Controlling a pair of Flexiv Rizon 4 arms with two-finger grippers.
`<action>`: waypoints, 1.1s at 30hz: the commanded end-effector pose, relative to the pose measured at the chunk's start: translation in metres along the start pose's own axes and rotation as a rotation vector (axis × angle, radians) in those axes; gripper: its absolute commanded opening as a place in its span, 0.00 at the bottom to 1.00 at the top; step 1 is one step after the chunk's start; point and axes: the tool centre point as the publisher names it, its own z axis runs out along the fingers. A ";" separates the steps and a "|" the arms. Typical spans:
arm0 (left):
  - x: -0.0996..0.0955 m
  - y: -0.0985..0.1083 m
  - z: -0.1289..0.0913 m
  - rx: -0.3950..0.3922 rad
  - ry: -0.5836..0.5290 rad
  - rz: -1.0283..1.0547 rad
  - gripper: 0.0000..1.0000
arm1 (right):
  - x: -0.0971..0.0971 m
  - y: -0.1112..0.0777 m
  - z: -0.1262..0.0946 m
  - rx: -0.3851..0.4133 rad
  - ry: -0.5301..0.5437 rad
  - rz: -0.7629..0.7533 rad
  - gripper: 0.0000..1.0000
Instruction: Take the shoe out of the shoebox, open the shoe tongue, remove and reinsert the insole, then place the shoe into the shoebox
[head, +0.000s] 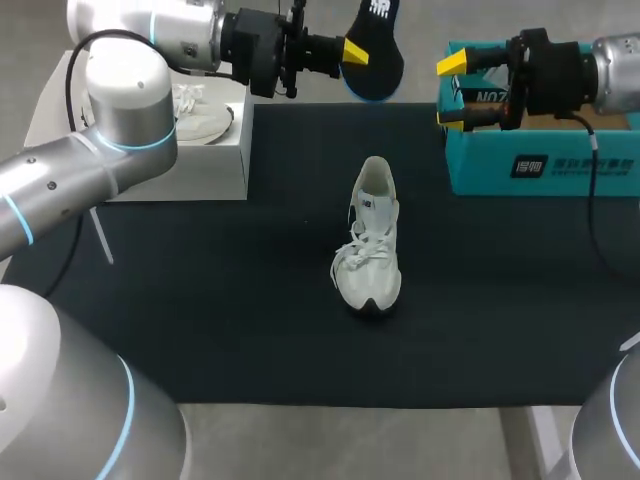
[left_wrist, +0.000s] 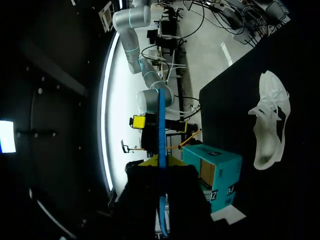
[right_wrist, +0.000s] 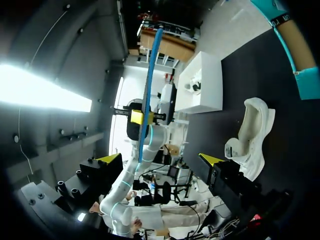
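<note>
The left gripper (head: 352, 52) is clamped on a dark insole (head: 378, 50), held in the air past the far edge of a black mat (head: 200, 300). The right gripper (head: 452, 90) has its fingers spread and empty, just beside the teal shoebox (head: 545, 165). A white shoe (head: 370, 240) sits upright mid-mat, apart from both. The insole appears to be out. Reinserting it likely means lowering it into the shoe's opening. Counted: one insole, one shoebox, two shoes. The second shoe (head: 195, 115) lies in a white box (head: 215, 165).
</note>
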 end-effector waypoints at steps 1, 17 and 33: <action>0.001 -0.005 0.004 -0.004 -0.006 -0.004 0.00 | 0.000 0.000 0.001 -0.002 -0.002 0.001 1.00; 0.008 -0.021 0.024 -0.062 -0.025 0.043 0.00 | 0.007 0.021 -0.001 -0.012 -0.006 -0.036 1.00; 0.012 -0.017 0.042 -0.102 -0.068 0.059 0.00 | 0.004 0.036 0.031 0.061 -0.019 -0.016 0.39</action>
